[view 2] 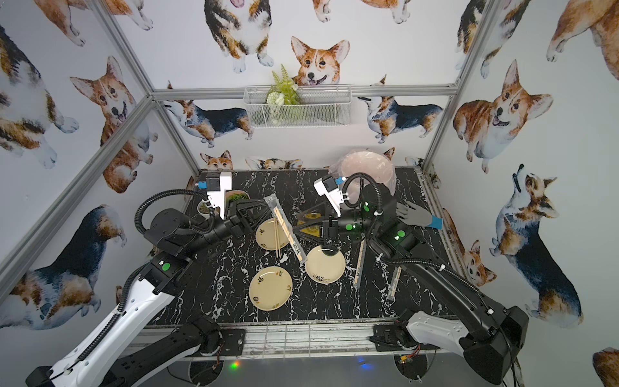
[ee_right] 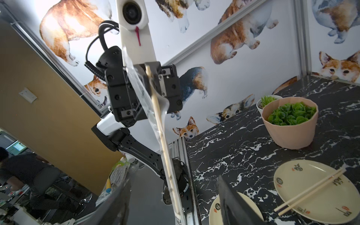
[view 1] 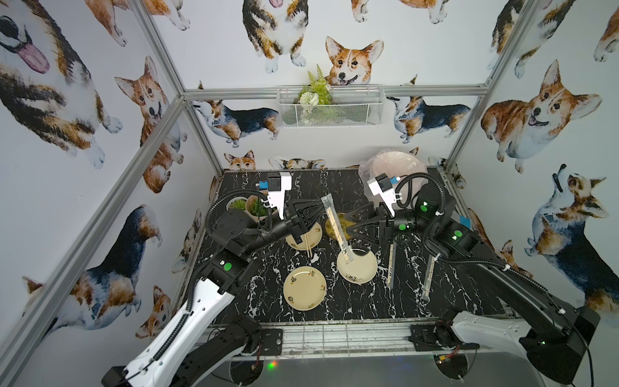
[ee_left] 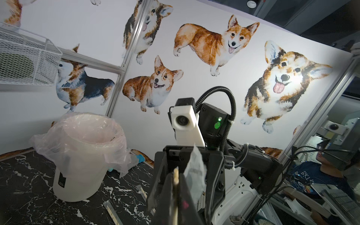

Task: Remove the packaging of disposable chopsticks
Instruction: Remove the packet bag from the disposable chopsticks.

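My left gripper [view 1: 321, 207] [ee_left: 176, 176] is shut on the top end of a pair of disposable chopsticks [ee_right: 162, 136]. The pair hangs slanting above the plates inside its clear packaging [view 1: 332, 216] [view 2: 284, 228]. A loose flap of the film [ee_left: 194, 167] sticks up beside the shut fingers. My right gripper [view 1: 348, 225] [ee_right: 173, 179] stands open just to the right of the sleeve, with both fingers apart from it. A bare pair of chopsticks [view 1: 306, 244] [ee_right: 309, 191] lies across the back left plate [view 1: 315, 234].
Two wrapped pairs [view 1: 391, 264] [view 1: 429, 274] lie on the black marble table to the right. Cream plates sit at the front [view 1: 304, 288] and middle [view 1: 365, 271]. A lined bin [ee_left: 83, 152] stands at the back right, plant pots [view 1: 256, 207] at the back left.
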